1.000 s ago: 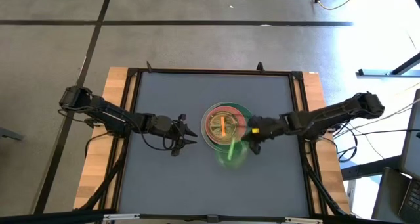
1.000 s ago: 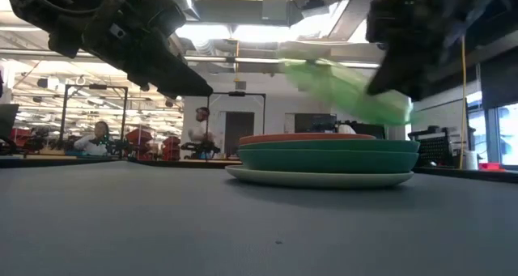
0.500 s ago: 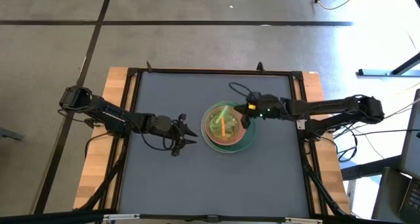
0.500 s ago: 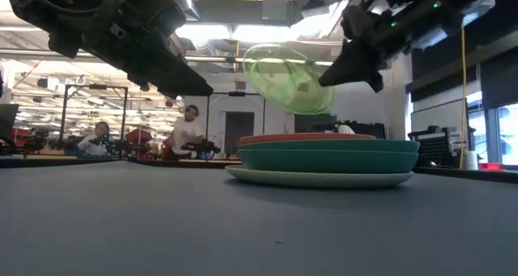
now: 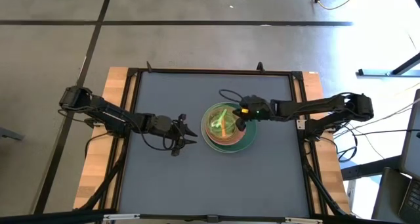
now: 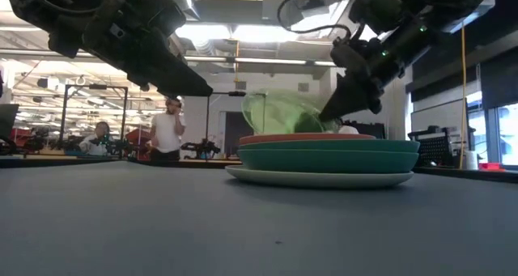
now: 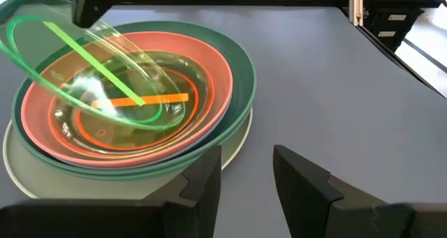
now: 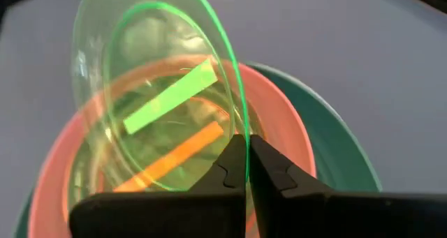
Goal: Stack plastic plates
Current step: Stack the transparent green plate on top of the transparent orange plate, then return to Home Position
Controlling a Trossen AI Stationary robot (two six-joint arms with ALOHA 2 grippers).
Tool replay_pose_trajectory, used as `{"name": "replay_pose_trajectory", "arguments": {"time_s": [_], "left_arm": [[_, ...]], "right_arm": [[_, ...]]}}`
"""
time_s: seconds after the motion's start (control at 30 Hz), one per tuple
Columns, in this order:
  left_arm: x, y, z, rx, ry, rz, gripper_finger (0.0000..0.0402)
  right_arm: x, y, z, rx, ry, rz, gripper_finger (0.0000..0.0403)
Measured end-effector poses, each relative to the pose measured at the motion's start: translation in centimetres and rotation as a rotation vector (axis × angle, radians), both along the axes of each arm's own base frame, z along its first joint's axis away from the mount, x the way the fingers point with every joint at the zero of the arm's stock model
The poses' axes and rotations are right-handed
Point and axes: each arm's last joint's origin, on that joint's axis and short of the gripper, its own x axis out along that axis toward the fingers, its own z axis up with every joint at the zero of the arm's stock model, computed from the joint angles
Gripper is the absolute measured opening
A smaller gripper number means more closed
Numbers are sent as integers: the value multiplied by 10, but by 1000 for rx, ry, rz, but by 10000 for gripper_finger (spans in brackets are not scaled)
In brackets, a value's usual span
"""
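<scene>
A stack of plates stands at the table's middle: cream-white (image 6: 320,179) at the bottom, green (image 6: 328,159) on it, pink (image 7: 218,91) above, and a small translucent orange plate (image 7: 94,130) inside. My right gripper (image 5: 237,119) is over the stack's right side, shut on a translucent lime green plate (image 8: 154,84) that tilts over the stack. My left gripper (image 5: 187,133) is open and empty, above the table just left of the stack; it also shows in its wrist view (image 7: 248,175). My right gripper pinches the lime green plate's rim (image 8: 242,123) between its two fingers, coming from the table's right and slanting down. The plate tilts steeply, held edge high. Its opposite edge (image 7: 143,116) dips into the hollow of the stack; whether it touches there, I cannot tell.
The grey table mat (image 5: 164,178) lies bare around the stack, with a black frame (image 5: 131,119) and wooden strips at the left and right edges. People stand in the room beyond the table (image 6: 167,130).
My right gripper has carried the lime green plate from the near side of the stack up and toward the far edge, then left and down over the stack. The plate has gone from high and steeply tilted to low, its free edge now inside the stack.
</scene>
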Motion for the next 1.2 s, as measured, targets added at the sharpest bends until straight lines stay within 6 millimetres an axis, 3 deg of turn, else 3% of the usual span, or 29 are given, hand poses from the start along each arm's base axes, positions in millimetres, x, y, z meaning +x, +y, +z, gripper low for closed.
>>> {"name": "replay_pose_trajectory", "arguments": {"time_s": [0.3, 0.7, 1.03, 1.2], "left_arm": [[0, 0, 0, 0, 1, 0, 124], [0, 0, 0, 0, 1, 0, 124], [0, 0, 0, -3, 1, 1, 124], [0, 0, 0, -6, 1, 2, 124]], "right_arm": [[-8, 2, -6, 26, 104, 15, 1], [-8, 2, -6, 73, 96, 16, 7], [-10, 2, -6, 30, 127, 34, 125], [-14, 3, 21, 5, 181, 63, 159]]}}
